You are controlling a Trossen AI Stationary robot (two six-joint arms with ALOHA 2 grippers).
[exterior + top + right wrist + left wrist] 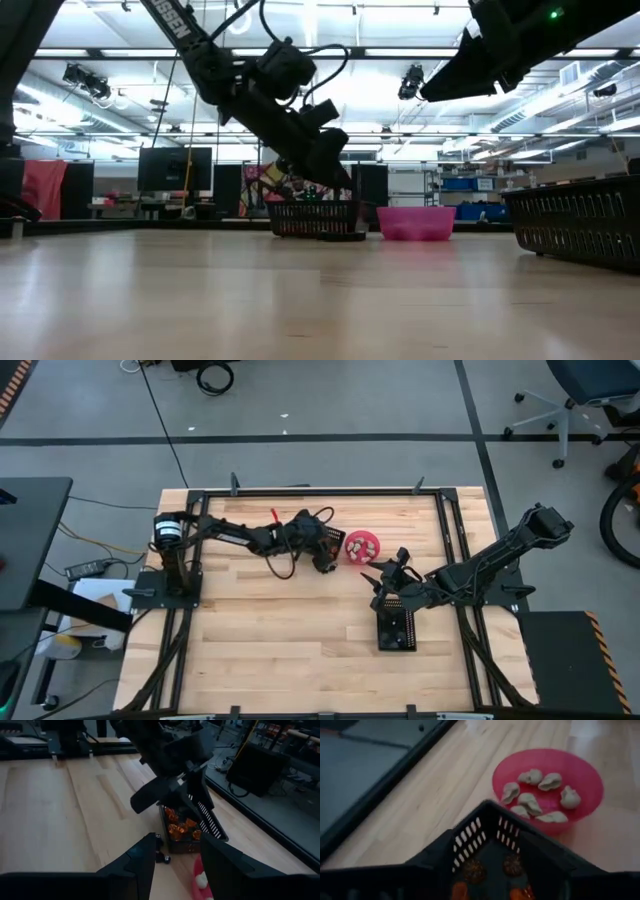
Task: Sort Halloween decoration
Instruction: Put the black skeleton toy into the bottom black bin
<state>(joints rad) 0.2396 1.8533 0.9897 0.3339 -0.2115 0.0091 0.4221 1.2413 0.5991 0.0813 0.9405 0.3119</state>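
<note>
A small black mesh basket [192,827] holds orange trinkets [472,870] and stands on the table beside the round pink bowl [590,770]. The bowl holds several pale trinkets [540,792]. My left gripper [175,802] hovers just above this basket, slanting down, fingers spread open with nothing between them. My right gripper [177,855] waits open a little nearer the table's right, pointing at the basket and bowl [362,546], and holds nothing. A small black trinket [161,856] lies on the table at the basket's corner.
A second, larger black mesh basket [397,625] stands on the table below my right gripper [385,570], toward the near edge. Bare wood lies across the table's left half and near side. A dark metal frame [455,540] edges the tabletop.
</note>
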